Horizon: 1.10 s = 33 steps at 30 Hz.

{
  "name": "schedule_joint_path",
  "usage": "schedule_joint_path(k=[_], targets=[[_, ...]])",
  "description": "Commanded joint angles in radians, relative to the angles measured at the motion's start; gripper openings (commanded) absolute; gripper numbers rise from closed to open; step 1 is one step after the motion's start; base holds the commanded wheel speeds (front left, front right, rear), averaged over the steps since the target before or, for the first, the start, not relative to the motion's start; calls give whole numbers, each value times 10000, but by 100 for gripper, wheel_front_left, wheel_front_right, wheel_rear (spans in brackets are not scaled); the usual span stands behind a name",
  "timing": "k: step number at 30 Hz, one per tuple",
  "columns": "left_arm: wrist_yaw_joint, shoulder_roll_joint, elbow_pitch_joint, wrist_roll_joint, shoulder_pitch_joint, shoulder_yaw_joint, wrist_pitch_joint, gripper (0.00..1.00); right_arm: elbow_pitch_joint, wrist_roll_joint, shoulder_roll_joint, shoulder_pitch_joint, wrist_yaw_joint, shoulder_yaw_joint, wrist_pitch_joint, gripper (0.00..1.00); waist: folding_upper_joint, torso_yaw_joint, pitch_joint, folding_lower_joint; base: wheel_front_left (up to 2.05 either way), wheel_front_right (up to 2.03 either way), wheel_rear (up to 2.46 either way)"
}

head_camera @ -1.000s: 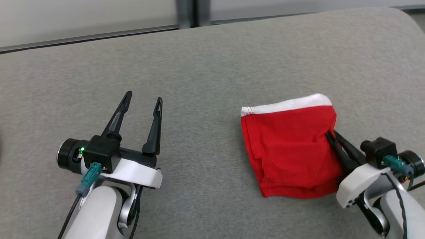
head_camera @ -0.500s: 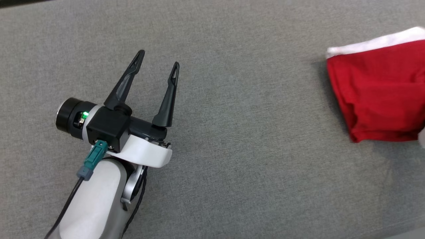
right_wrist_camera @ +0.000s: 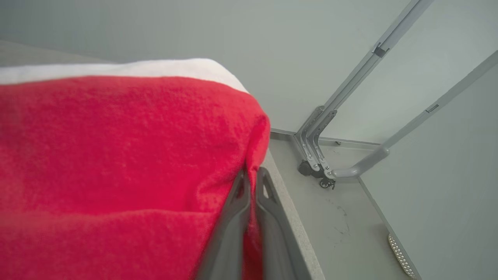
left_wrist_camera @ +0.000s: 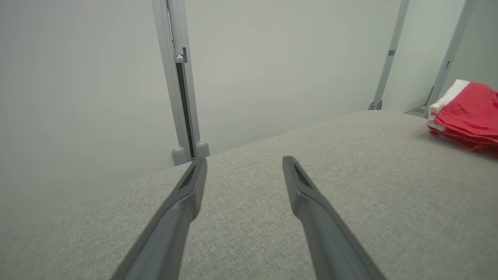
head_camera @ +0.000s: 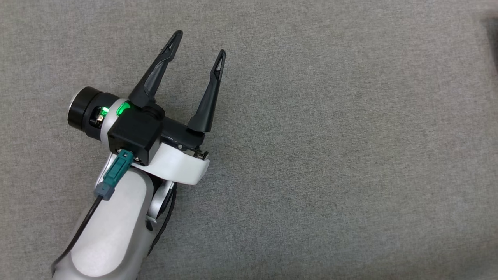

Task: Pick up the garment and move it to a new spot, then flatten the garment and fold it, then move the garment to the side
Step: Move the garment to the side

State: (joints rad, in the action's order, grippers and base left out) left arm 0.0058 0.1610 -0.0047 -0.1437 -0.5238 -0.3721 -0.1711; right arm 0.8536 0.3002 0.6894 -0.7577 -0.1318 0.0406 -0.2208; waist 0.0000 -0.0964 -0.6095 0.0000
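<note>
grey fabric surface, red white-banded garment lying near its edge

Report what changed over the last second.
The head camera swung, shifting the whole view. Beyond that, the garment went to the robot's right, away from the left tool, apparently drawn along by the right tool. Nothing was taken hold of or let go. Unchanged: the right tool is shut on the garment's edge, and the left tool is open above the grey surface.
</note>
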Motion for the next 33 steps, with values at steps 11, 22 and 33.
schedule_joint_path(k=[11,22,33], targets=[[96,171,357,-44,-23,-5,-108,100,1231,-505,-1004,24,21,-1316,-440,100,0,-206,382,0,0,0,0],[391,252,841,-526,1214,172,-251,100,-2746,-881,-3417,2835,21,-2453,-443,100,0,-683,2128,0,0,0,0],[879,280,1089,-1077,2590,634,-499,100,-6054,-1593,-5532,5303,21,-1339,-201,100,0,-47,3570,0,0,0,0]])
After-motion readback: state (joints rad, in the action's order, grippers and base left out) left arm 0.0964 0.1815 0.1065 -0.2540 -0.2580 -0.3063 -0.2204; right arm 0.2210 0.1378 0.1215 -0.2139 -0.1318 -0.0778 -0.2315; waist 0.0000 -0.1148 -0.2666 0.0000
